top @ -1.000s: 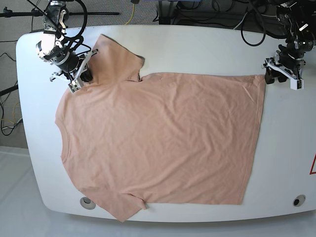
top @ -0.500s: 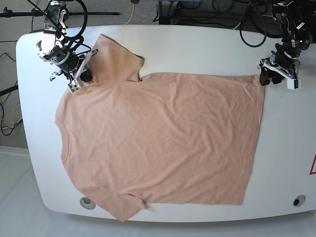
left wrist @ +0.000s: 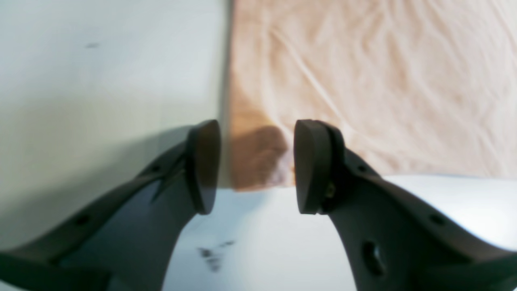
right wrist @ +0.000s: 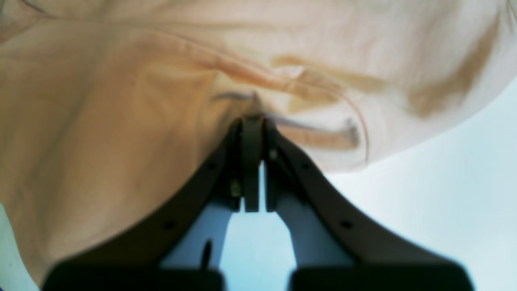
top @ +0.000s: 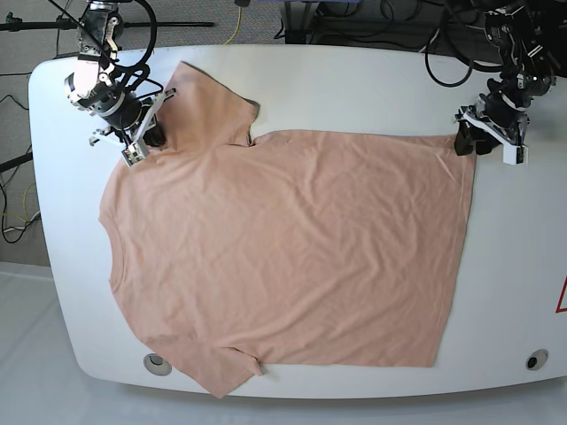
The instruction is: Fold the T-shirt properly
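The peach T-shirt (top: 283,248) lies flat and slightly wrinkled over most of the white table (top: 354,80), collar toward the left. My right gripper (top: 146,142) is at the upper left, by the seam of the far sleeve. In the right wrist view it (right wrist: 253,121) is shut on a bunched fold of the T-shirt (right wrist: 101,101). My left gripper (top: 467,142) is at the upper right hem corner. In the left wrist view it (left wrist: 254,165) stands open, and the corner of the T-shirt (left wrist: 363,81) lies between its fingers.
Two round inserts (top: 158,363) (top: 532,359) sit near the table's front edge. A red marking (top: 562,297) shows at the right edge. Cables and stands crowd the back beyond the table. Bare table lies to the right of the hem.
My left gripper has moved left onto the shirt's upper right hem corner and its jaws have narrowed a little. The right gripper and the shirt have stayed put.
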Controlling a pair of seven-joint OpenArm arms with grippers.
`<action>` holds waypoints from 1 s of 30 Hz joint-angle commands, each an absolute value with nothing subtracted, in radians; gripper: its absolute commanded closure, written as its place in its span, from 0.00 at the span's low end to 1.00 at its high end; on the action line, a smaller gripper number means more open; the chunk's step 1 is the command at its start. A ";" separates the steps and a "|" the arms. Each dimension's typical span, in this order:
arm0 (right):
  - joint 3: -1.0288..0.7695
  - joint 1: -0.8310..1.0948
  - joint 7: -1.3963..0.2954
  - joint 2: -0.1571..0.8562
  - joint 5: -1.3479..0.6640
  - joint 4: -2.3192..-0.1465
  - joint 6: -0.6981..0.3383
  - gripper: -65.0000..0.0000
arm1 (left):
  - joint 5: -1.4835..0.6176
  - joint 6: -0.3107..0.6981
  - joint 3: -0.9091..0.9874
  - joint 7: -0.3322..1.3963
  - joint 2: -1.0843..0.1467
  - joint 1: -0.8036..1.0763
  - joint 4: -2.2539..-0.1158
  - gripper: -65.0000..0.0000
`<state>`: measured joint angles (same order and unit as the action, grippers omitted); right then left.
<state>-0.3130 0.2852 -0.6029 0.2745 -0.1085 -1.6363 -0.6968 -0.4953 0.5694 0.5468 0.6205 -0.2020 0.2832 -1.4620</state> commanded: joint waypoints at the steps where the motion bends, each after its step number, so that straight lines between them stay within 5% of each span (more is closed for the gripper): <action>1: -0.317 0.281 -0.605 0.285 -0.105 -1.644 -0.698 0.99 | -0.501 0.570 0.548 0.619 -0.213 0.287 -1.473 0.59; 8: -0.317 0.280 -0.605 0.285 -0.103 -1.642 -0.698 0.99 | -0.500 0.569 0.544 0.616 -0.213 0.284 -1.473 0.56; 17: -0.316 0.279 -0.601 0.286 -0.106 -1.644 -0.698 1.00 | -0.503 0.541 0.530 0.639 -0.213 0.279 -1.471 0.99; 30: -0.319 0.275 -0.598 0.286 -0.110 -1.647 -0.698 1.00 | -0.500 0.524 0.532 0.642 -0.214 0.272 -1.475 1.00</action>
<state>-0.3130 0.2806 -0.5987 0.2741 -0.1085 -1.6352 -0.6971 -0.4984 0.5308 0.5293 0.6395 -0.2031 0.2764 -1.4612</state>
